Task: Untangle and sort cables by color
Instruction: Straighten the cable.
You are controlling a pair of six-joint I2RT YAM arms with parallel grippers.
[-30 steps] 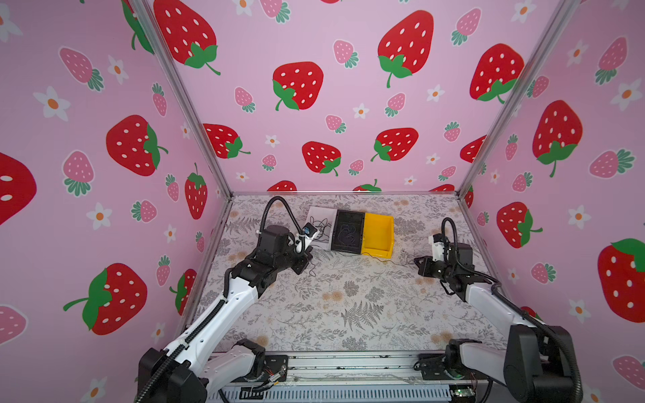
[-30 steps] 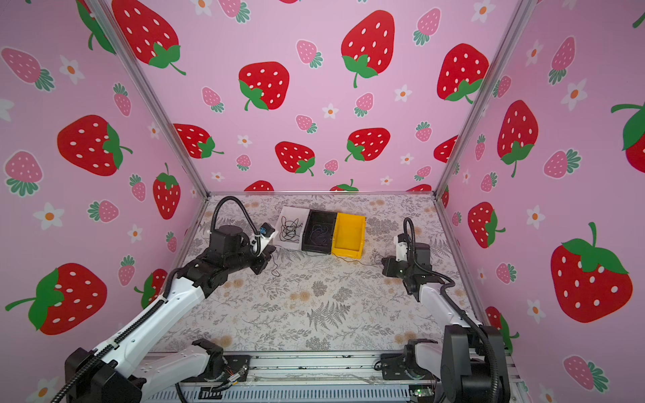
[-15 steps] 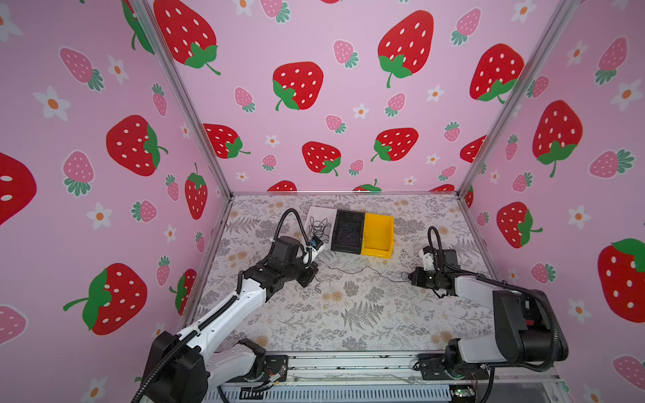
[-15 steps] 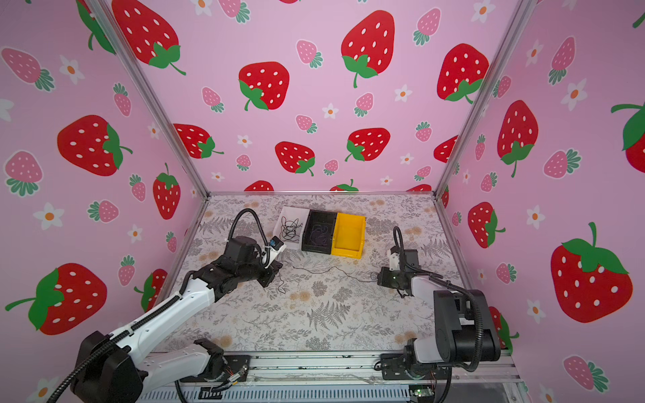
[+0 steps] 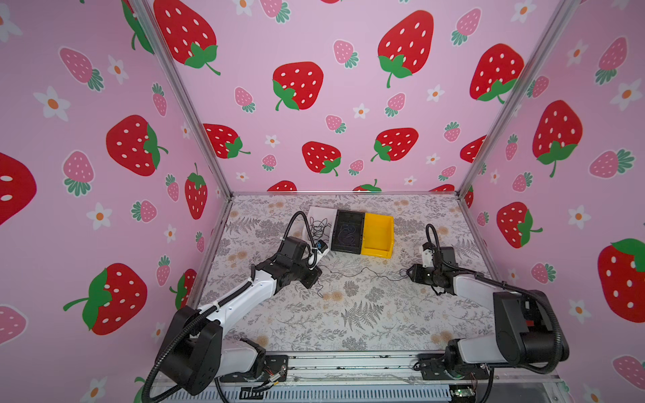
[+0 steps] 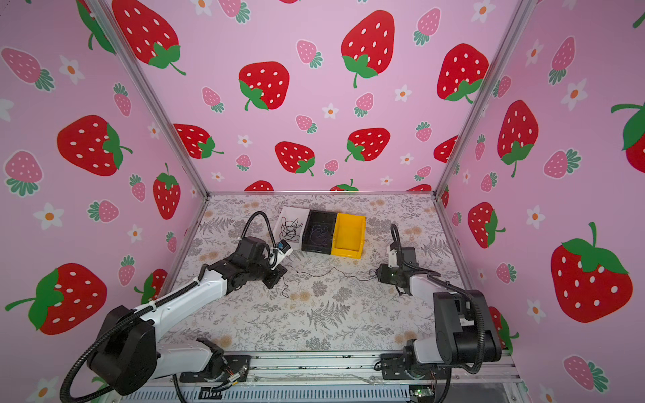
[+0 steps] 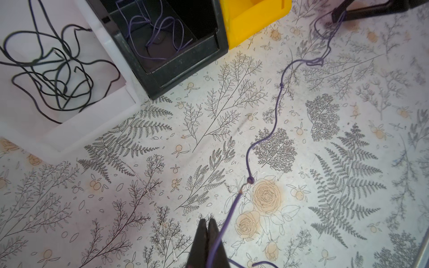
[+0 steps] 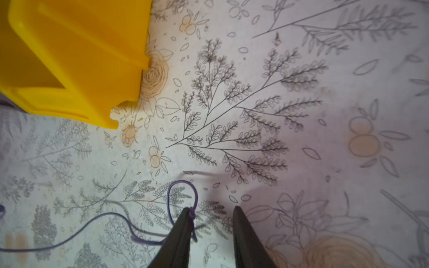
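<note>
Purple cable [image 5: 363, 270] [image 6: 335, 270] lies stretched in a wavy line across the floral mat [image 7: 139, 185], running between the two grippers and in front of the row of bins. In the left wrist view the cable [image 7: 276, 111] carries small knots along its length.

One end rises off the mat to the left gripper [image 7: 207, 220] [image 5: 314, 275]. Its fingers are pressed together, and the cable crosses one of them and reappears beyond, so it appears pinched there.

The other end forms a small loop [image 8: 183, 185] at the right gripper [image 8: 211, 208] [image 6: 378, 274]. The fingers of this gripper stand apart. A knot at the base of the loop rests against the tip of one finger [image 8: 183, 222]; the second finger is clear of the cable.

Three containers stand side by side at the rear of the mat, each touching the next:
- White tray [image 7: 130, 97], on the robot's left, holds a loose tangle of black cables [image 7: 58, 69].
- Black bin [image 7: 176, 67], in the middle, holds looped purple cables [image 7: 157, 30].
- Yellow bin [image 7: 250, 20] [image 8: 69, 58], on the robot's right, has no cable visible in the part of its interior shown.
</note>
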